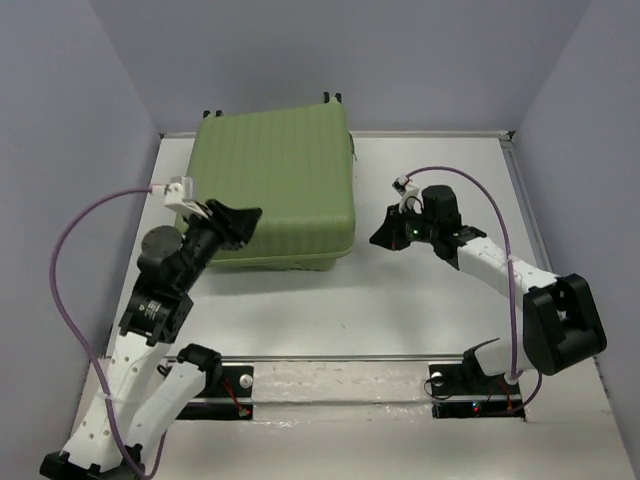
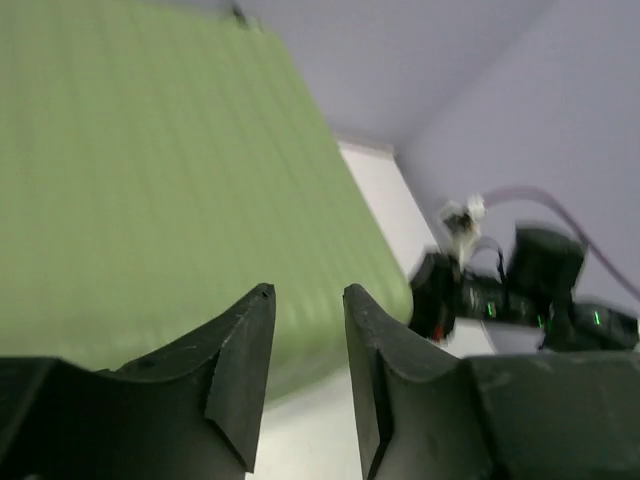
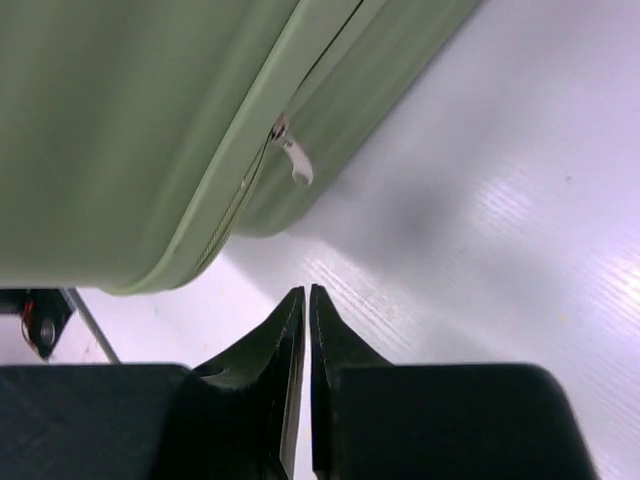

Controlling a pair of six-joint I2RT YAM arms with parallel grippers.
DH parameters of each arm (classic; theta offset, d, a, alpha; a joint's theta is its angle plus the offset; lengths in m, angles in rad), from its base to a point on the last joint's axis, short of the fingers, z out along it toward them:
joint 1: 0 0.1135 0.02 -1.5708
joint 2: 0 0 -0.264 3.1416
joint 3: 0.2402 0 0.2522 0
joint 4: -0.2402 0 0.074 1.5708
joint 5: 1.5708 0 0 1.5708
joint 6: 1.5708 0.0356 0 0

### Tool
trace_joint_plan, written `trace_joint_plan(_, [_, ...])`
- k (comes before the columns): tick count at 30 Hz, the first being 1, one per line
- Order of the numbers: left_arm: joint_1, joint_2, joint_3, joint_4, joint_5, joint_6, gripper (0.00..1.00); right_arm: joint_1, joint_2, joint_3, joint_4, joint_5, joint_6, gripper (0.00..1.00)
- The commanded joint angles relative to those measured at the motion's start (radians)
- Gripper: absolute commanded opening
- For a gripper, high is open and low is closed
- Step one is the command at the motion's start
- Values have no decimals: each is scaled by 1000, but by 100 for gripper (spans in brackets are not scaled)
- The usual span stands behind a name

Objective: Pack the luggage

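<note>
The closed luggage (image 1: 275, 185) lies flat at the table's (image 1: 430, 300) far left. Its zipper pull (image 3: 297, 160) sits on the right flank, just ahead of the right tool (image 3: 304, 292), which is pressed together and empty. The left tool (image 2: 308, 295), part-spread over the near-left corner, apparently grips nothing.

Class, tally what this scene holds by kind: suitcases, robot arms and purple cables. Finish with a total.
Suitcase: 1
Robot arms, left and right: 2
Purple cables, left and right: 2
Total: 5
</note>
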Motion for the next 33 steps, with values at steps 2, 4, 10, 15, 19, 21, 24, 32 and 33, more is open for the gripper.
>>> trace_joint_plan(2, [-257,-80,-257,-92,-34,-67,43,-2,1,-32,195,-210,-56,16])
trace_joint_plan(4, [-308,-62,-303,-88,-37,-80,42,15,32,-17,224,-238,-26,17])
trace_joint_plan(10, [-373,119,-377,17,-26,-52,45,133,90,74,285,-153,31,20])
trace_joint_plan(15, [-373,179,-261,-70,-371,-34,49,133,60,33,354,-137,6,21])
trace_joint_plan(19, [-371,80,-201,-95,-661,-51,52,133,52,-51,367,-9,-45,28])
trace_joint_plan(21, [-371,35,-209,-67,-668,-57,56,133,89,-49,377,-2,-87,35])
trace_joint_plan(24, [-371,44,-231,-65,-626,-60,58,133,155,-29,408,34,-137,42])
trace_joint_plan(32, [-373,-17,-333,-131,-456,-89,58,70,213,-58,600,-45,-277,45])
trace_joint_plan(33, [-373,-31,-346,-139,-444,-92,58,70,234,-55,627,-68,-278,44])
